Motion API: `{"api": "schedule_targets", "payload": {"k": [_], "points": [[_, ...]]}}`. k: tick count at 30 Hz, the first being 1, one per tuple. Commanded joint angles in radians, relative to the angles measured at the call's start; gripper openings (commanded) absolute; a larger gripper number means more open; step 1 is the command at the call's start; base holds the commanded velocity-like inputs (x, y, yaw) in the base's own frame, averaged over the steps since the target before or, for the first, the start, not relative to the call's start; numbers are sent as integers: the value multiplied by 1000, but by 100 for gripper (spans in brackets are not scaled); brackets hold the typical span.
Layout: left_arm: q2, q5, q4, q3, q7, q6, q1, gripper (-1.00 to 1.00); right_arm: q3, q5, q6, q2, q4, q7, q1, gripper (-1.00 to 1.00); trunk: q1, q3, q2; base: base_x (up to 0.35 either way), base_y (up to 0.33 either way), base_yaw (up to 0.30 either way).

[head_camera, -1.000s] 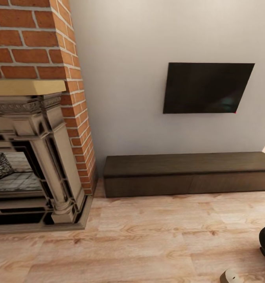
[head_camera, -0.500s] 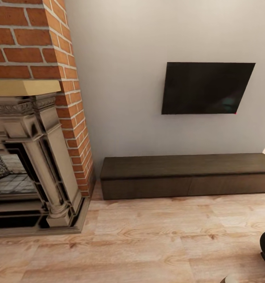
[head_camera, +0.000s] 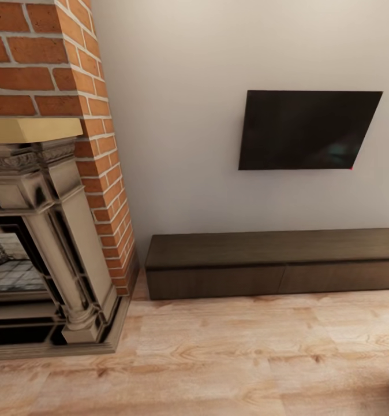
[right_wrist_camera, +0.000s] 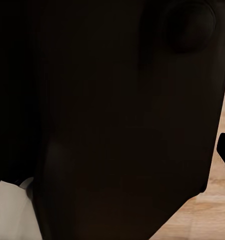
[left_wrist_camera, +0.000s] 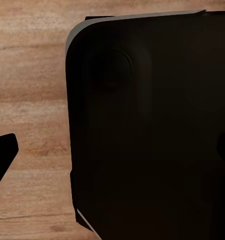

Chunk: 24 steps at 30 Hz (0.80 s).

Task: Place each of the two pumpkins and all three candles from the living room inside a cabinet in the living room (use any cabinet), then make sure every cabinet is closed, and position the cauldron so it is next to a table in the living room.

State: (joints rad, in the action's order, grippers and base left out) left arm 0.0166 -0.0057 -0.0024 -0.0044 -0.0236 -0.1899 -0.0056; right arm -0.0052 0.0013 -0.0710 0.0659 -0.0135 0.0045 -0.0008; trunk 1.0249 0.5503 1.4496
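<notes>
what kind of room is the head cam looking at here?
Most likely a living room: a brick fireplace with an ornate stone surround, a dark flat screen mounted on the pale wall, and a long low dark wood cabinet, fronts closed, on a light wood floor.

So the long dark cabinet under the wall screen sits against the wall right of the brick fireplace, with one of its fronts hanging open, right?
Not quite. The cabinet does sit under the wall screen, right of the brick fireplace, but the head view shows both its fronts shut flush, none hanging open.
</notes>
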Motion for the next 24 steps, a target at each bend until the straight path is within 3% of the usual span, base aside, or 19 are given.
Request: {"api": "schedule_targets", "payload": {"k": [1,16,24], "points": [[0,0,1,-1,-2,-3,-1,100,-2,-1,-3,0,-2,0,0,100,0,1,0,64,0,0],[1,-2,1,-3,-2,-2,-1,100,-4,-3,-2,0,-6,0,0,100,0,1,0,206,0,0],[0,-1,1,-2,-2,-2,-1,100,-9,-4,-4,-3,-8,0,0,100,0,1,0,48,0,0]]}}
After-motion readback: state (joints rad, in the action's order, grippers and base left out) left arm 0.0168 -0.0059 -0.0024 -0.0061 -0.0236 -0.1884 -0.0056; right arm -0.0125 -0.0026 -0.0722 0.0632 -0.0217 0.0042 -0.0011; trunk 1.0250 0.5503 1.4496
